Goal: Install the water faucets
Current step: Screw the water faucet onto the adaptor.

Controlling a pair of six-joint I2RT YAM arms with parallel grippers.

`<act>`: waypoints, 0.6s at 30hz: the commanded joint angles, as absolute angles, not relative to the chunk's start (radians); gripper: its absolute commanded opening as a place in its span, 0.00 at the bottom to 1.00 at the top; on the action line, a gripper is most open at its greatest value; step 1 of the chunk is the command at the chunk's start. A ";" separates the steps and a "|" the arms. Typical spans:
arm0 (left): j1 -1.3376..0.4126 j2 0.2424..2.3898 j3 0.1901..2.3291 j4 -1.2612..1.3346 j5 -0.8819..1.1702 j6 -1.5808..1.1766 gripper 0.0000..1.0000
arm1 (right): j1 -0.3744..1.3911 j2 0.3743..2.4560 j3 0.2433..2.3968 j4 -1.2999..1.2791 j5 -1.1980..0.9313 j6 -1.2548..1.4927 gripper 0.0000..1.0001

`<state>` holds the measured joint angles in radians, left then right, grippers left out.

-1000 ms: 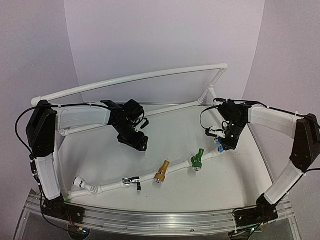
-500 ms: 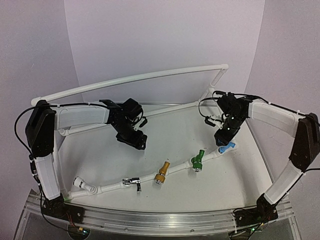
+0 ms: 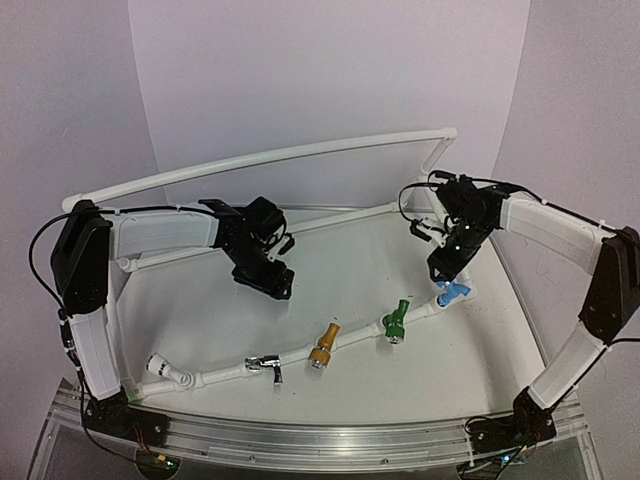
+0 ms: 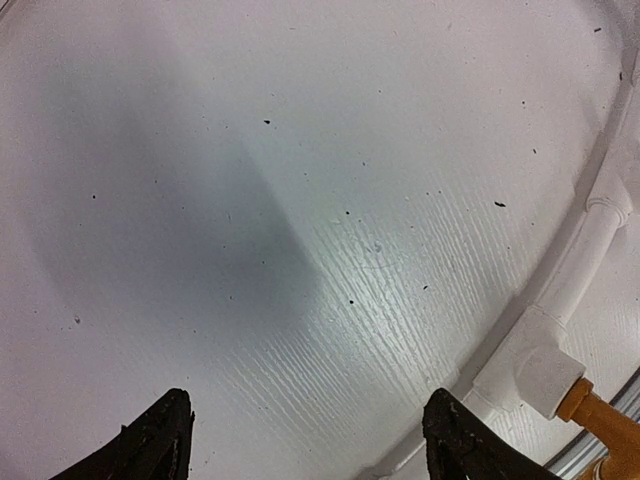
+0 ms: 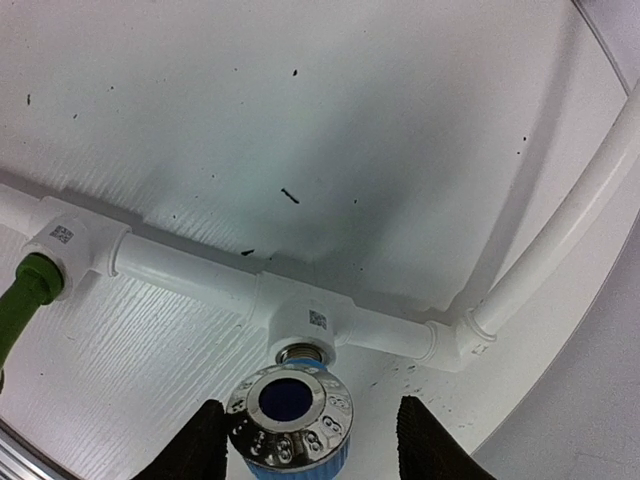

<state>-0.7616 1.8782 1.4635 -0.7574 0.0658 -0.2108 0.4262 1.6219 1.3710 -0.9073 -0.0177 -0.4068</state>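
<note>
Near surface (image 3: 350, 255) right edge | blue faucet (image 5: 289, 405), chrome nozzle, in white tee (image 5: 300, 320) | right hand (image 5: 315, 440) wide astride it | left hand (image 4: 305, 440) wide, bare centre.

Left tool (image 3: 279, 289), right tool (image 3: 440, 272), jaws apart.

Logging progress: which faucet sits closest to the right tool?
The blue faucet, next to the right tool; the silver, yellow and green ones sit farther left.

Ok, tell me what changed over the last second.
The right gripper drew back off the blue faucet, jaws open, leaving it seated in the pipe frame. The left gripper, silver faucet, yellow faucet and green faucet stayed put.
</note>
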 commanded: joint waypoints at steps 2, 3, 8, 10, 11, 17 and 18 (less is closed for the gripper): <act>-0.755 1.830 1.464 -0.743 0.051 -0.216 0.80 | 0.404 1.648 1.429 -0.907 0.027 -0.405 0.55; -0.755 1.830 1.464 -0.744 0.050 -0.214 0.80 | 0.400 1.650 1.429 -0.908 0.031 -0.409 0.55; -0.752 1.833 1.468 -0.750 0.049 -0.209 0.79 | 0.376 1.651 1.424 -0.911 0.050 -0.453 0.54; -0.751 1.833 1.469 -0.752 0.049 -0.207 0.79 | 0.362 1.649 1.417 -0.916 0.060 -0.477 0.54; -0.750 1.834 1.469 -0.752 0.050 -0.206 0.79 | 0.350 1.649 1.416 -0.918 0.064 -0.487 0.53; -0.749 1.844 1.473 -0.751 0.057 -0.205 0.80 | 0.290 1.646 1.424 -0.938 0.055 -0.542 0.53; -0.748 1.844 1.473 -0.751 0.058 -0.203 0.80 | 0.282 1.644 1.422 -0.940 0.055 -0.555 0.53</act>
<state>-0.7544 1.8782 1.4635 -0.7580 0.0660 -0.2100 0.3137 1.6432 1.4006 -0.9103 0.0378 -0.5001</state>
